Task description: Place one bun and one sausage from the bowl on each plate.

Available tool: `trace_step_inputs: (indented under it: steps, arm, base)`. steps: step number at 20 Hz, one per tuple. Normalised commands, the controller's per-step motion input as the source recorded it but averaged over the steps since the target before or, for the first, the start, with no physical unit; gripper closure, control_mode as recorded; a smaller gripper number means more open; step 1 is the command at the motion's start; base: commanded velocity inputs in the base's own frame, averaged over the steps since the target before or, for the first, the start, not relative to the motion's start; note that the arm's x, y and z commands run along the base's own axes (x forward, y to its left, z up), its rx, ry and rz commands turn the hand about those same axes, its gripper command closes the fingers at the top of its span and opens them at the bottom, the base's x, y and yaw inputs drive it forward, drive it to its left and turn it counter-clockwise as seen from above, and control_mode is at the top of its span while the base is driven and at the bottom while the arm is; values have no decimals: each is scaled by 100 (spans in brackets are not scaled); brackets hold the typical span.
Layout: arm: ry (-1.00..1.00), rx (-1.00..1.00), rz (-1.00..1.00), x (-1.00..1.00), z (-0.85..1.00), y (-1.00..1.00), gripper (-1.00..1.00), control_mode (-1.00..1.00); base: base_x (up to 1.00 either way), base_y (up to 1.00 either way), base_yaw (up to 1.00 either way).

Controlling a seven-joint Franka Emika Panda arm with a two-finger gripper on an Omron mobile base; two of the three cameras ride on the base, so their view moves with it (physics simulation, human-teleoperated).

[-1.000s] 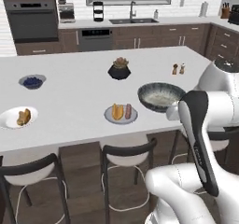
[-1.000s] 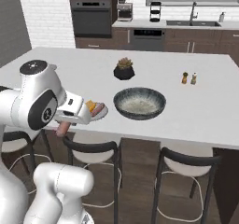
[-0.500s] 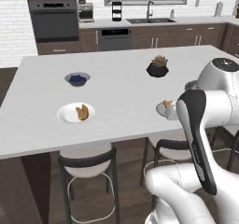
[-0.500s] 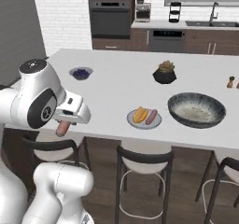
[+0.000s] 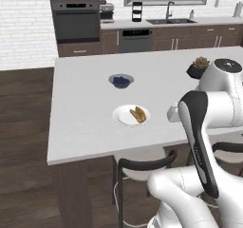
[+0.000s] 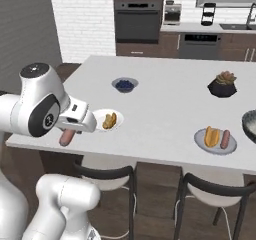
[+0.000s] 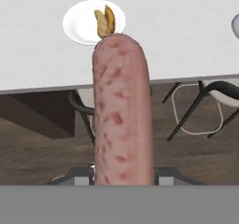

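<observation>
The gripper [image 7: 122, 175] is closed on 1 sausage [image 7: 122, 111], pink and speckled, which stands up lengthwise between the 2 fingertips in the hand view; in the right base view it hangs below the hand at the near edge of the counter [image 6: 165, 119]. Just ahead of the gripper, on the counter, lies the white plate [image 6: 107, 120] with 1 bun [image 6: 110, 120] on it (golden, split open). Farther off to the gripper's right sits the grey plate [image 6: 215, 140], carrying a bun and a sausage side by side. At the far right edge of the right base view is the rim of the dark bowl [image 6: 250, 124]. Beyond the white plate stands a small bowl of blueberries [image 6: 124, 84], and a black pot with a succulent [image 6: 222, 85] sits well off to the right.
</observation>
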Motion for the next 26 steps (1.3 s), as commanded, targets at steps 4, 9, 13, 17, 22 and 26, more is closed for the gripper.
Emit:
trace_step_inputs:
  steps: [4, 9, 13, 17, 22, 26]
  arm:
    - [0, 0, 0, 0, 0, 0, 100, 100]
    - [0, 0, 0, 0, 0, 0, 100, 100]
    - [0, 0, 0, 0, 0, 0, 100, 100]
    - [0, 0, 0, 62, -2, 32, 100, -100]
    - [2, 0, 0, 100, -18, 72, 100, -100]
    - [4, 0, 0, 100, -42, 36, 100, -100]
  base:
    - [36, 29, 0]
    - [54, 13, 5]
    - [60, 21, 6]
    - [13, 5, 0]
    - [0, 0, 0]
    - [0, 0, 0]
